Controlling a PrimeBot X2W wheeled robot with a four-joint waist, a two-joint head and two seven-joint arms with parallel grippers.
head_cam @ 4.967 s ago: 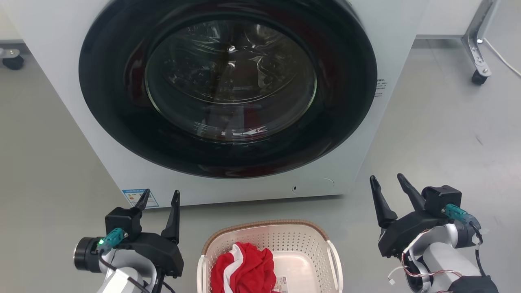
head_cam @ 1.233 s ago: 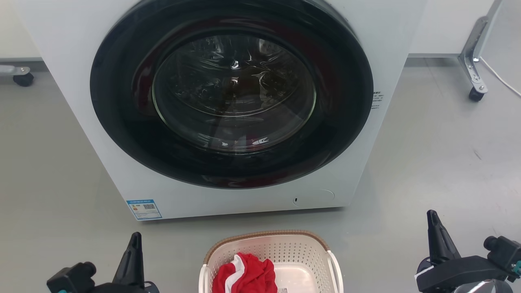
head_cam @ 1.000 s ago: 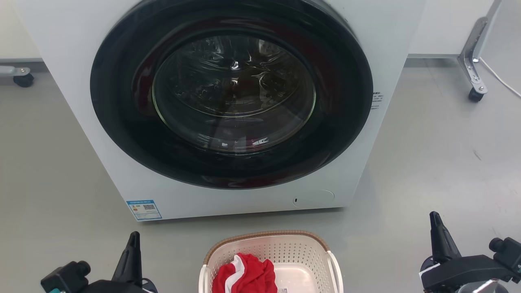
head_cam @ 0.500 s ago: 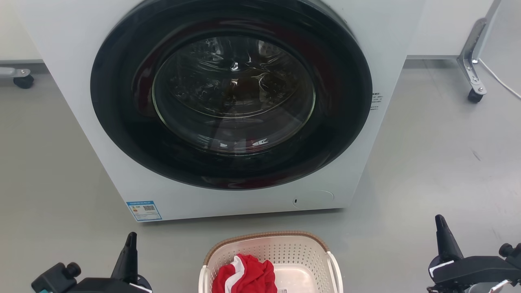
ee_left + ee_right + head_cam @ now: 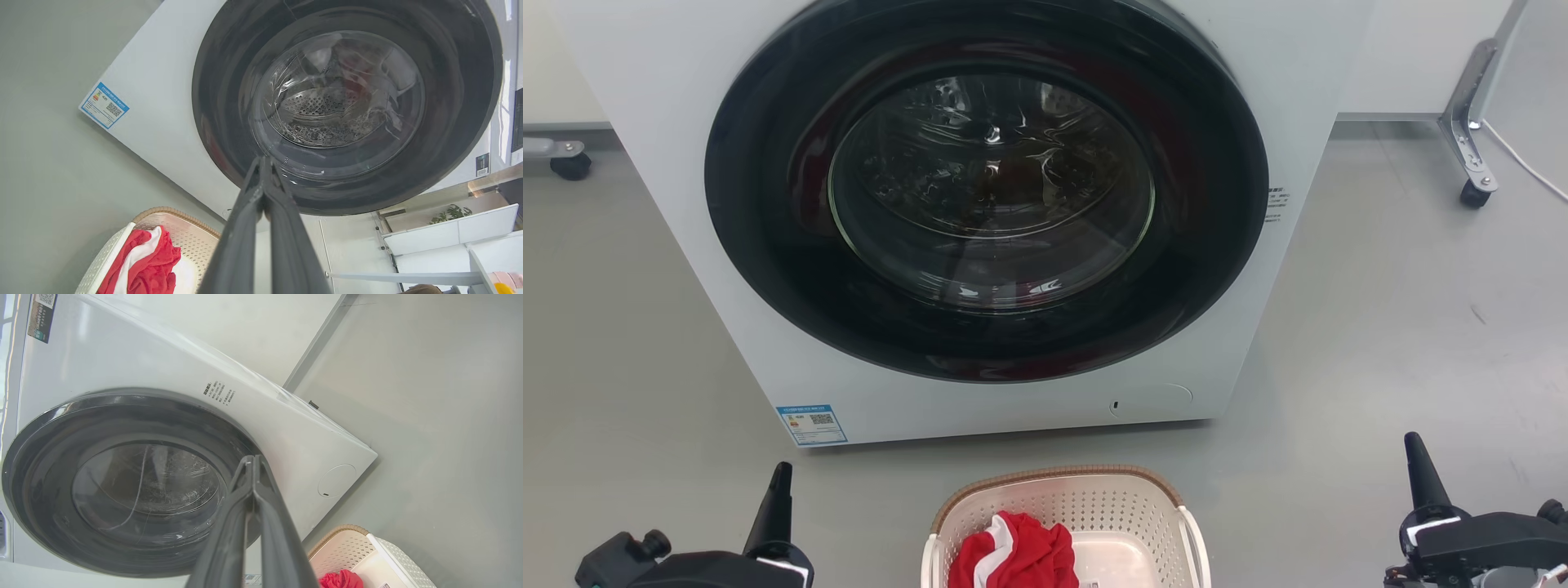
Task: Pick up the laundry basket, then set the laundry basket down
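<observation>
Head view: laundry basket [image 5: 1094, 500] on floor [image 5: 1380, 327] at 6 o'clock, below washer [image 5: 678, 245]. Probably light, stiff; grasp 2 side handles [image 5: 1194, 532]. Left gripper [image 5: 780, 478] 8 o'clock, right gripper [image 5: 1414, 449] 4 o'clock, both closed, empty.

Head cam looks fwd/down, wrist cams low, tilted; all share washer door [image 5: 988, 188] & laundry basket [image 5: 1094, 510]

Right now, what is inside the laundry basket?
A crumpled red-and-white cloth lies against the left side of the laundry basket; its bare cream bottom shows beside it. Anything under the cloth is covered, and the basket's near end is cut off.
</observation>
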